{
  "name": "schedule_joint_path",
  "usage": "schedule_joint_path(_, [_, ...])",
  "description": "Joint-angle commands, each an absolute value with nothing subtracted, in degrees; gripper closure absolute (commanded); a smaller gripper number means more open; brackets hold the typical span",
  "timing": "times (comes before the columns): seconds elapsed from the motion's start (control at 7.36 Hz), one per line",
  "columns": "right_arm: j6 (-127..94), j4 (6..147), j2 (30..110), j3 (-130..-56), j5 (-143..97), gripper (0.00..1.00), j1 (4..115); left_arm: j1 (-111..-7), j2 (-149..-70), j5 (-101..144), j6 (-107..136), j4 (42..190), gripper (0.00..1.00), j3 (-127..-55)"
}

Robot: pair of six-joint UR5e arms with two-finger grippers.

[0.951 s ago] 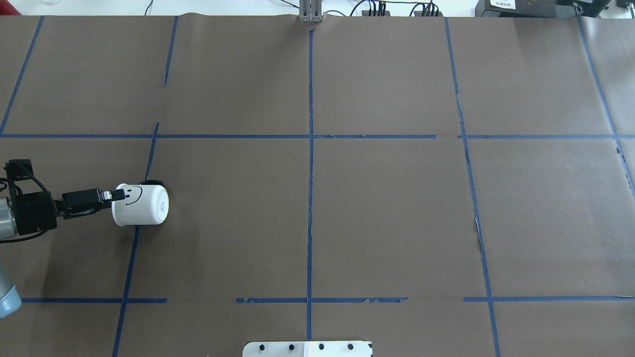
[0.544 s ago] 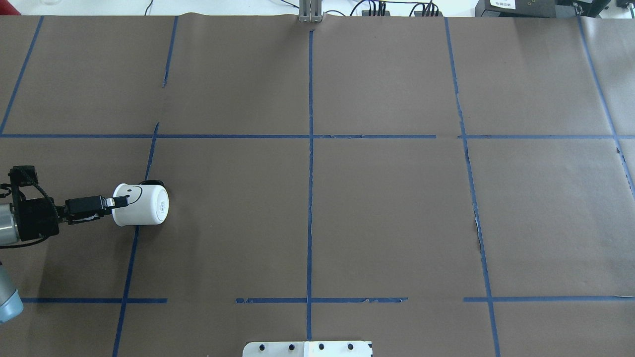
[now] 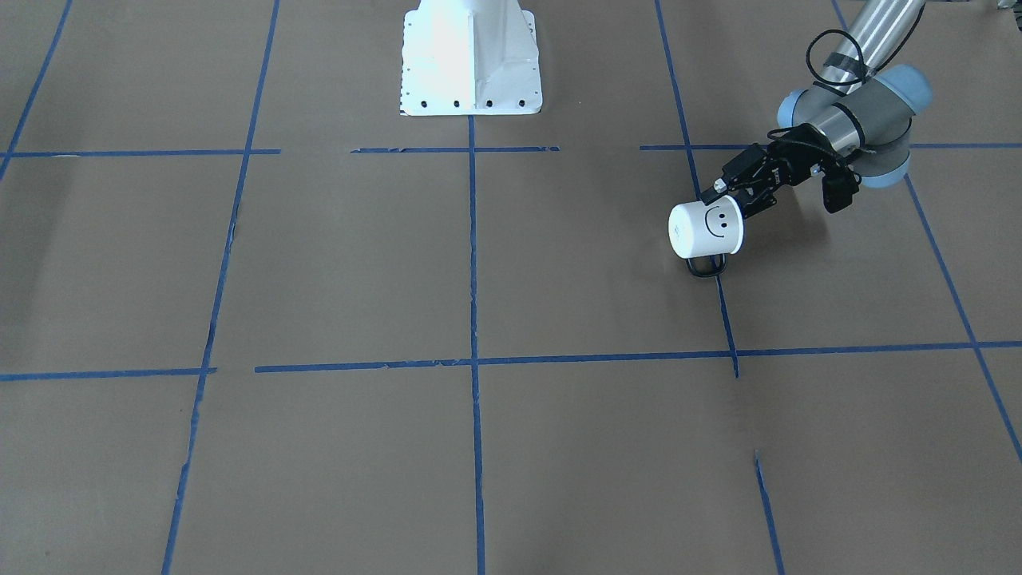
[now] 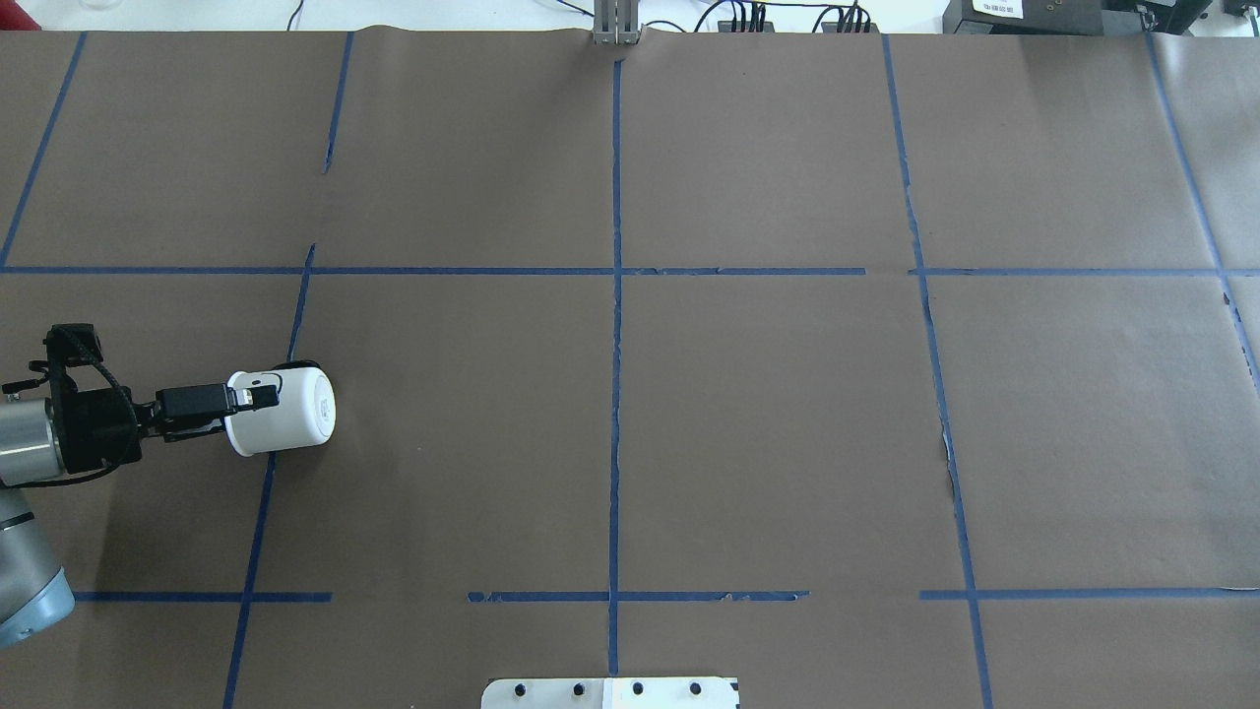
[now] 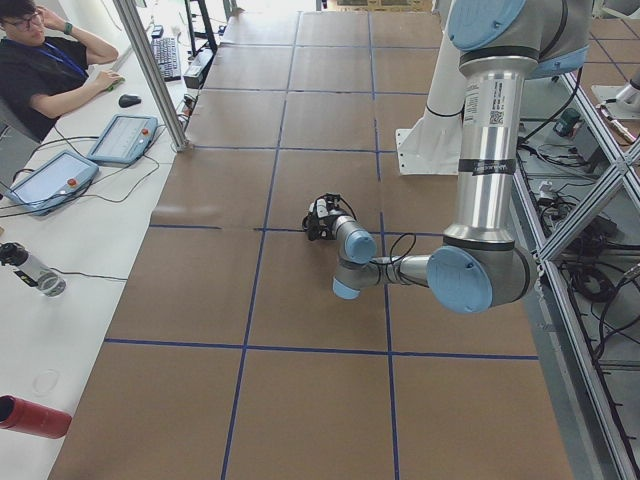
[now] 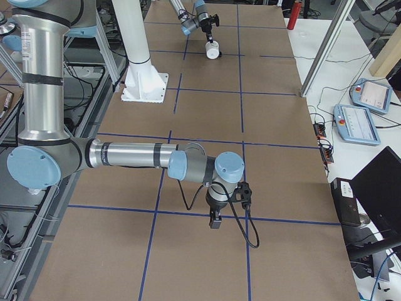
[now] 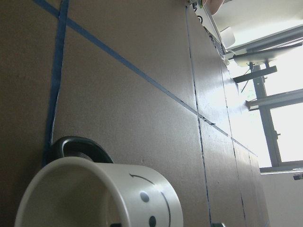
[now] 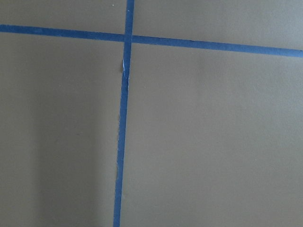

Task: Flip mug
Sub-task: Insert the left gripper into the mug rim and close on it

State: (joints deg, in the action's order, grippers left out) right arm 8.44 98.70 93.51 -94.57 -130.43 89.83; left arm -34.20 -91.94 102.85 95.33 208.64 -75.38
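The white mug (image 4: 295, 418) lies on its side on the brown paper, at the left of the overhead view. Its base faces the table's middle and its open rim faces my left gripper (image 4: 254, 402). In the front view the smiley face shows on the mug (image 3: 703, 231) and the black handle (image 3: 707, 267) rests on the table. My left gripper (image 3: 730, 198) is closing. One finger lies over the wall and the other is inside the rim, as the left wrist view (image 7: 166, 225) shows around the mug (image 7: 142, 203). My right gripper (image 6: 215, 221) hangs over bare paper; I cannot tell its state.
Blue tape lines (image 4: 615, 394) split the brown table cover into squares. The robot's white base plate (image 3: 471, 64) is at the middle of the near edge. An operator (image 5: 40, 60) sits at a side table with tablets.
My left gripper has slid further onto the mug, its upper finger now hiding part of the smiley face in the overhead view. The mug's rim end has shifted slightly.
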Motion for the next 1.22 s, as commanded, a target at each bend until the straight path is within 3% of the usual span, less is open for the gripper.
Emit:
schedule_joint_path(0.0, [8.4,98.7,93.5,-94.6,-130.4,0.0,89.8,-34.3,-92.1,102.9,98.8,208.8,0.67,-76.0])
schedule_joint_path(0.14, [8.4,98.7,93.5,-94.6,-130.4,0.0,89.8,-34.3,-92.1,102.9,100.1,208.9,0.87,-76.1])
schedule_joint_path(0.27, [8.4,98.7,93.5,-94.6,-130.4,0.0,89.8,-34.4,-92.1,102.9,100.1,208.9,1.0,-76.4])
schedule_joint_path(0.82, [8.4,98.7,93.5,-94.6,-130.4,0.0,89.8,-34.7,-91.1,103.1,100.2,207.7,1.0,-81.3])
schedule_joint_path(1.09, [8.4,98.7,93.5,-94.6,-130.4,0.0,89.8,-37.4,-91.3,106.9,99.7,195.5,1.0,-86.8])
